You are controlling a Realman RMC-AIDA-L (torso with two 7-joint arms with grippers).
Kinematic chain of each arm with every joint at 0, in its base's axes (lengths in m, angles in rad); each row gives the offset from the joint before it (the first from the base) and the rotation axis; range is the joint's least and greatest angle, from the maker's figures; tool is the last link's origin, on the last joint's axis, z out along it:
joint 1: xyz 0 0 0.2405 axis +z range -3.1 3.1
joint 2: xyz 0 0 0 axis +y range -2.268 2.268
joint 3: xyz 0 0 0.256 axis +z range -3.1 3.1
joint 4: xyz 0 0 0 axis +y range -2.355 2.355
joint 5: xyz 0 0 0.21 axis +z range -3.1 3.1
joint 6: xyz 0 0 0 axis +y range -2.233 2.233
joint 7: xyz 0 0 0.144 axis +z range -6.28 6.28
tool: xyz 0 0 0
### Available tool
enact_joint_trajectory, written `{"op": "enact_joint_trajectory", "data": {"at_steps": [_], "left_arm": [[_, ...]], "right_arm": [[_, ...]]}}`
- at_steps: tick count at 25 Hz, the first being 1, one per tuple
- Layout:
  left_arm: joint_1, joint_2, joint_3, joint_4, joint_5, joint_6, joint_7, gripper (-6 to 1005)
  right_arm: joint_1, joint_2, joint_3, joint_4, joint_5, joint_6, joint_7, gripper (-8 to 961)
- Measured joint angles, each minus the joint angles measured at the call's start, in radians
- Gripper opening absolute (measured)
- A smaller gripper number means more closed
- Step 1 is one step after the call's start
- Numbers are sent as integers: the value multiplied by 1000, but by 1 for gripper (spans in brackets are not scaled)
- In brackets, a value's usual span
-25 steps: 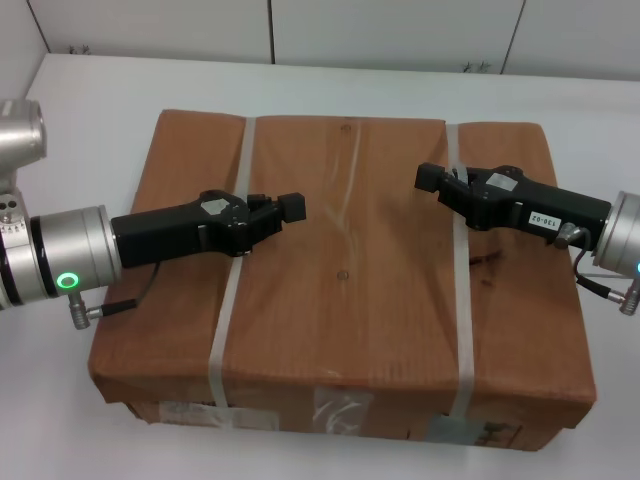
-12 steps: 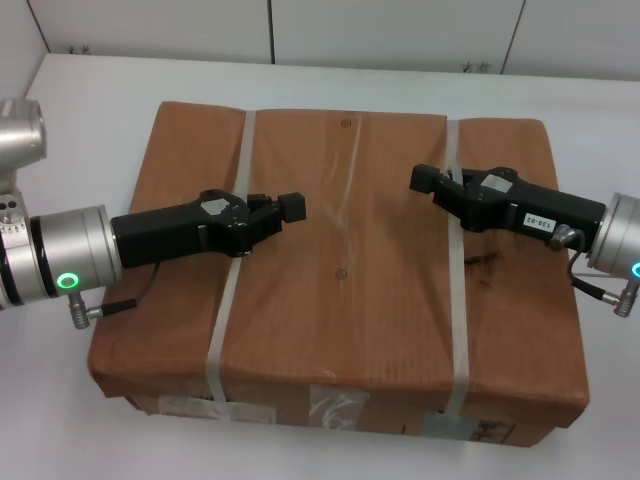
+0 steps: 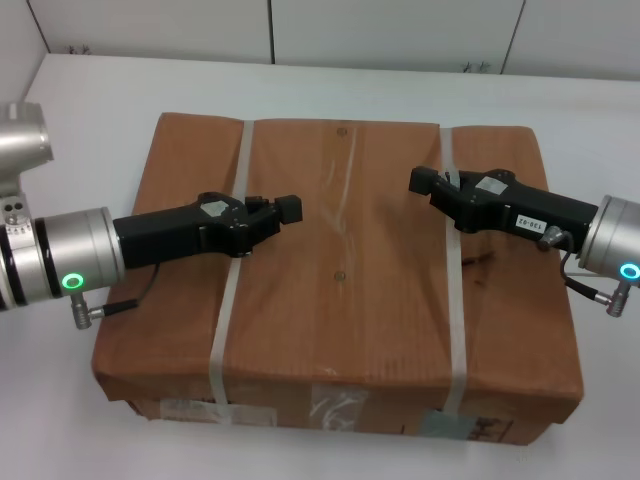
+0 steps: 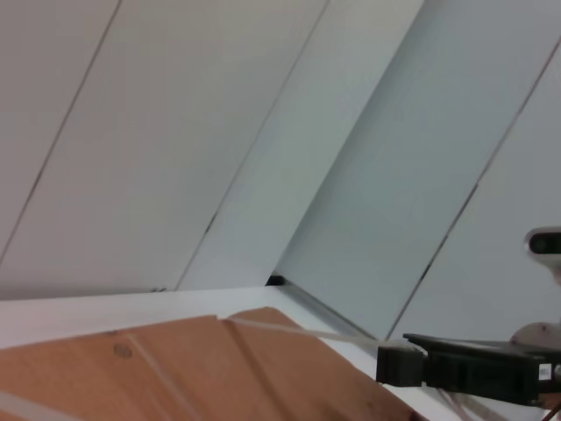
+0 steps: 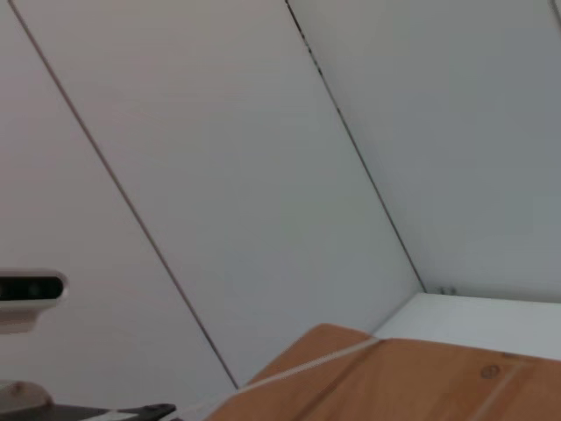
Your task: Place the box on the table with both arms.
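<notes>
The brown cardboard box [image 3: 340, 300] lies flat over the white table [image 3: 100, 90], with labels [image 3: 335, 408] on its front side. Two whitish straps bind it, the left strap [image 3: 222, 320] and the right strap [image 3: 455, 320]. My left gripper [image 3: 285, 210] lies across the box top, over the left strap. My right gripper [image 3: 425, 182] lies across the top, over the right strap. Whether either one grasps a strap is hidden. The left wrist view shows the box top [image 4: 175, 368] and the right gripper [image 4: 456, 368] farther off. The right wrist view shows the box top [image 5: 412, 381].
White wall panels [image 3: 390, 30] stand behind the table's far edge. Bare tabletop shows to the left of the box, behind it and at its right [image 3: 610, 130]. The table's far corner shows in the right wrist view [image 5: 473, 320].
The box now looks slightly smaller and farther below the head camera, as if lowered. Both grippers have gone with it. The right gripper has shifted a little toward the box's middle.
</notes>
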Motion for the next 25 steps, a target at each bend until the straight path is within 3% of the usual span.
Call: {"op": "enact_joint_trajectory", "data": {"at_steps": [6,17,25], "left_arm": [[-2,-19,9,0,19,-96,21,34],[-38,-91,10,-2,117,-306,82,34],[-47,-101,10,-12,122,-384,123,33]], "right_arm": [[9,9,-28,5,0,82,-4,18],[60,19,-96,50,0,253,-7,17],[81,19,-98,107,5,365,-15,16]]}}
